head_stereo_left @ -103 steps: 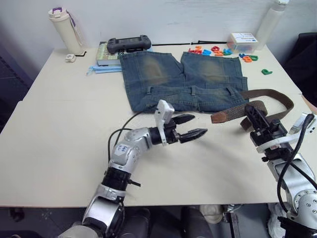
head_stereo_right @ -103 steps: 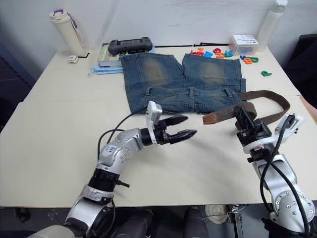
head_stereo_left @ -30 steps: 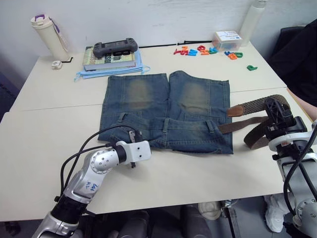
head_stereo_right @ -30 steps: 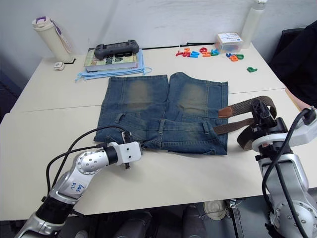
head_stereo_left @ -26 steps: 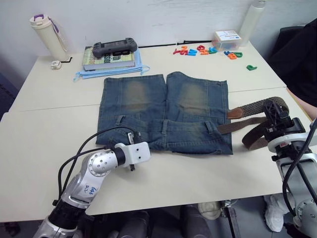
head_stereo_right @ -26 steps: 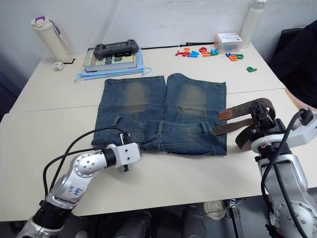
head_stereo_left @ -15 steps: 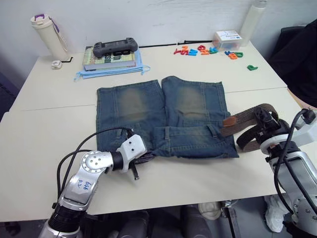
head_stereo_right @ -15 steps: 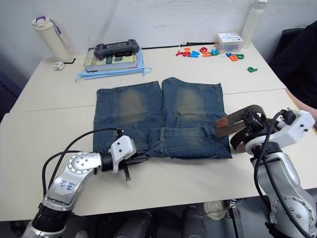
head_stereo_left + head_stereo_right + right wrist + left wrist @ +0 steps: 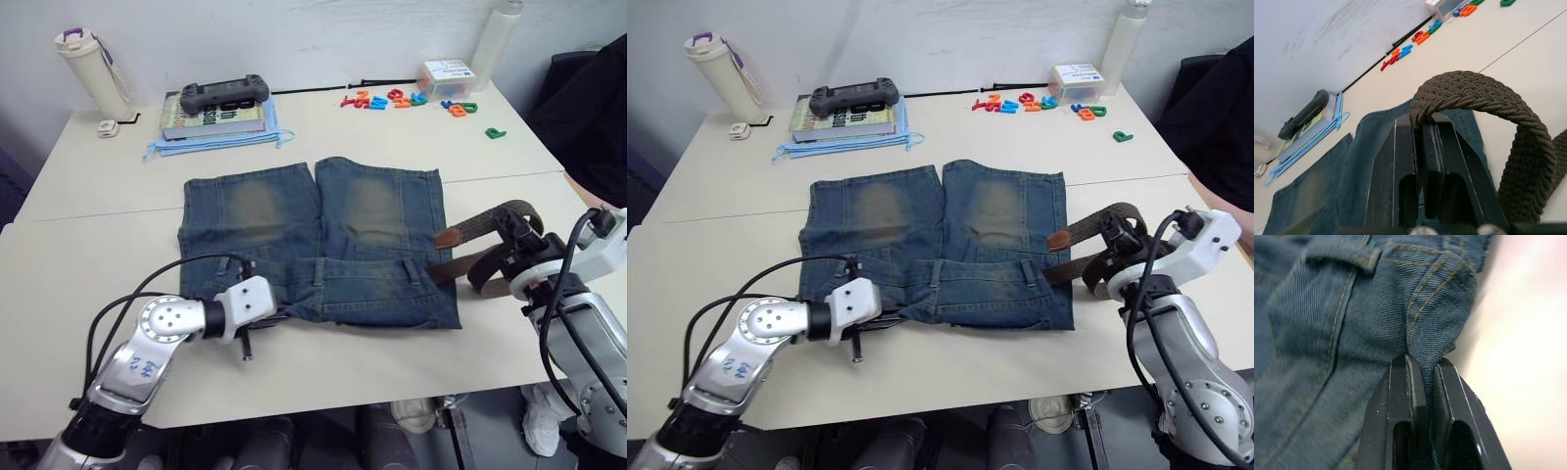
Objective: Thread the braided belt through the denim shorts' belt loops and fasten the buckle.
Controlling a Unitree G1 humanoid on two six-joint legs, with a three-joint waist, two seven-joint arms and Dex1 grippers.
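On table middle, denim shorts (image 9: 313,245) flat, waistband toward robot. Left gripper (image 9: 1422,369) pinching waistband corner fold. Right gripper (image 9: 1422,122) clamped on braided belt (image 9: 490,245) looped beside shorts' right edge. No belt loops threaded yet; threading and buckling remain.

- Cream desk (image 9: 88,206), seam line running across the middle.
- Denim shorts (image 9: 313,240) flat at centre, waistband toward the near edge.
- Braided belt (image 9: 490,250) looped just right of the shorts, tan end (image 9: 449,237) held up in the air by the shorts' edge.
- Far left corner: pale bottle (image 9: 82,70) upright, small white object (image 9: 105,128) beside it.
- Far edge: book (image 9: 217,111) over blue sheets (image 9: 167,147), dark controller (image 9: 223,93) on top.
- Far right: coloured plastic letters (image 9: 397,98), small clear box (image 9: 446,76), white bottle (image 9: 495,34), lone green letter (image 9: 496,132).
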